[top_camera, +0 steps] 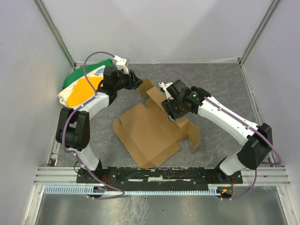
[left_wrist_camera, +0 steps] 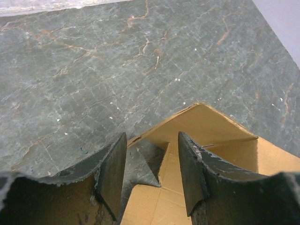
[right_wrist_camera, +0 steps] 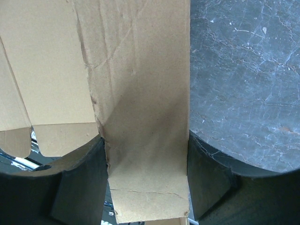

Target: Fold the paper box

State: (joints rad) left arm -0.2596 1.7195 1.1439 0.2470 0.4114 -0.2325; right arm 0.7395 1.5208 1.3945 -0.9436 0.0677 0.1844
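Note:
The paper box (top_camera: 147,131) is a brown die-cut cardboard sheet lying mostly flat mid-table, with flaps raised at its far and right sides. My left gripper (top_camera: 137,80) hovers open at the far-left flap; in the left wrist view (left_wrist_camera: 152,164) the flap's corner (left_wrist_camera: 201,126) lies below and between the fingers (left_wrist_camera: 112,173), which do not touch it. My right gripper (top_camera: 171,105) is over the box's far-right part. In the right wrist view (right_wrist_camera: 145,183) its jaws stand wide apart, with a cardboard flap (right_wrist_camera: 140,117) filling the gap face-on, its edges against both fingers (right_wrist_camera: 79,187).
A green, yellow and white cloth bundle (top_camera: 82,86) lies at the back left beside the left arm. Grey enclosure walls (top_camera: 28,70) stand on three sides. A metal rail (top_camera: 159,176) runs along the near edge.

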